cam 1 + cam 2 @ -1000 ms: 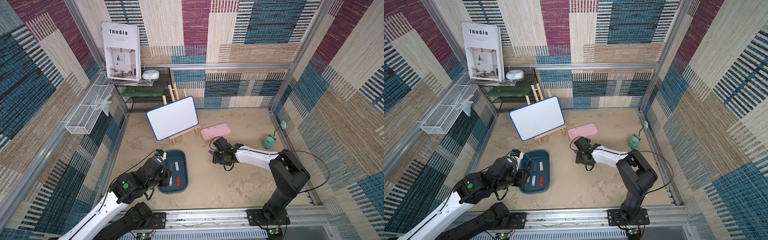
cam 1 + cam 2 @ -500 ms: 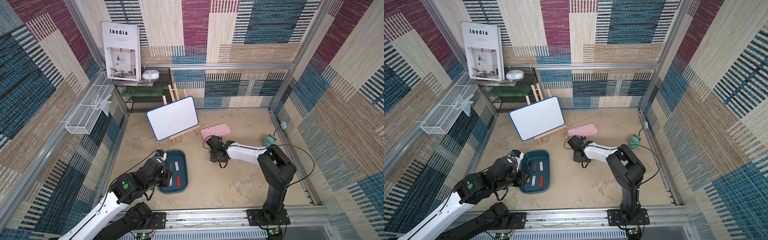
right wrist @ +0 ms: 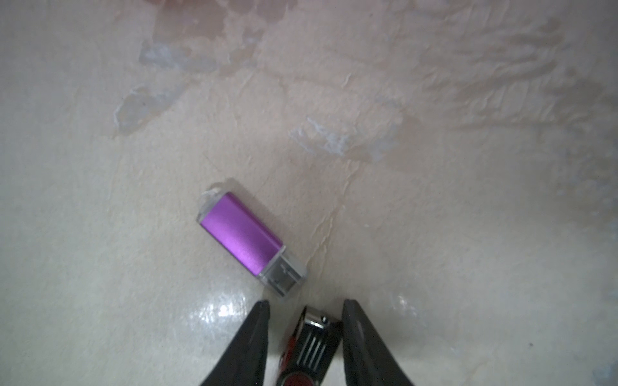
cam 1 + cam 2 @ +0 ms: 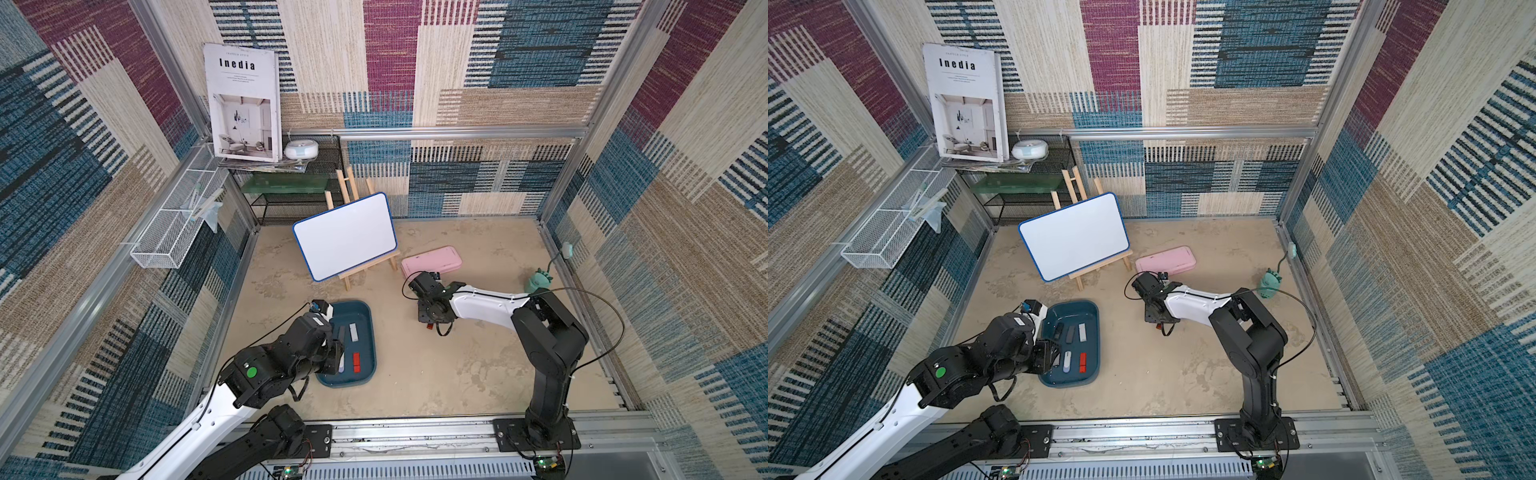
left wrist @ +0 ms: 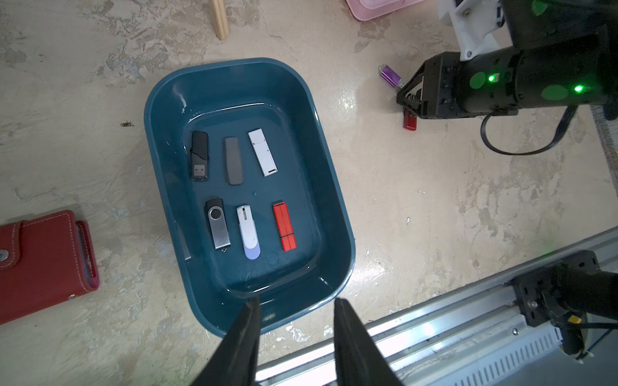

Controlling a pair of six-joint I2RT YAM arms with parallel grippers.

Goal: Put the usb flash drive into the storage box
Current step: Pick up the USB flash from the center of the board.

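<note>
The storage box (image 4: 353,316) (image 4: 1075,311) (image 5: 234,100) is a dark teal tray on the sandy floor holding several flash drives. My left gripper (image 5: 296,300) (image 4: 1054,353) hovers open over its near rim with nothing between the fingers. My right gripper (image 3: 306,305) (image 4: 432,320) (image 5: 409,100) is down at the floor, right of the box. A black-and-red usb flash drive (image 3: 314,344) (image 5: 410,122) lies between its fingers. One finger touches the drive, and a gap shows on the other side. A purple flash drive (image 3: 240,240) (image 5: 390,75) lies just beyond the fingertips.
A pink case (image 4: 432,259) lies behind the right gripper. A whiteboard on a wooden easel (image 4: 345,235) stands behind the box. A red wallet (image 5: 43,260) lies beside the box, under my left arm. A green figure (image 4: 538,282) stands by the right wall.
My right arm has swung left and lowered over the two loose drives, its jaws narrowing around the black-and-red one. The left arm has not moved.
</note>
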